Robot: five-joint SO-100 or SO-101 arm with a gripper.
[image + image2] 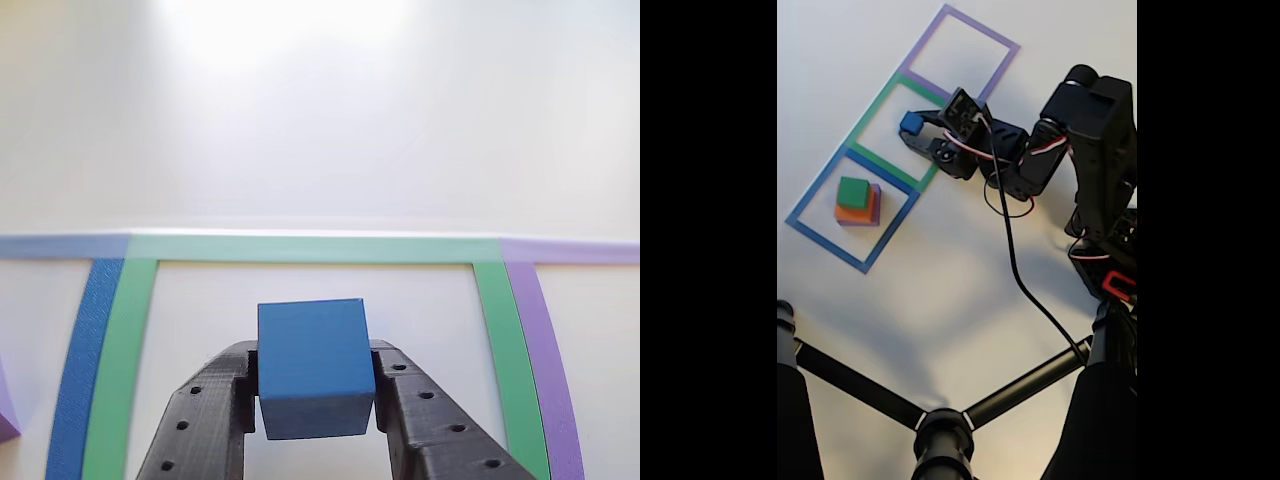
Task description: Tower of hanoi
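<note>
A small blue cube (315, 365) sits between my black fingers, and my gripper (315, 390) is shut on it. It hangs over the green taped square (300, 248). In the fixed view the same blue cube (911, 123) is held by my gripper (914, 127) over the green square (871, 103), the middle one of a row of three. In the blue taped square (816, 186) stands a stack: a green block (852, 191) on an orange block (854, 212) on a purple block (876, 205).
A purple taped square (945, 18) lies at the far end of the row. The arm's body and base (1095, 150) stand at the right with a black cable (1025, 280) trailing down. A black tripod (940, 430) spreads across the lower part.
</note>
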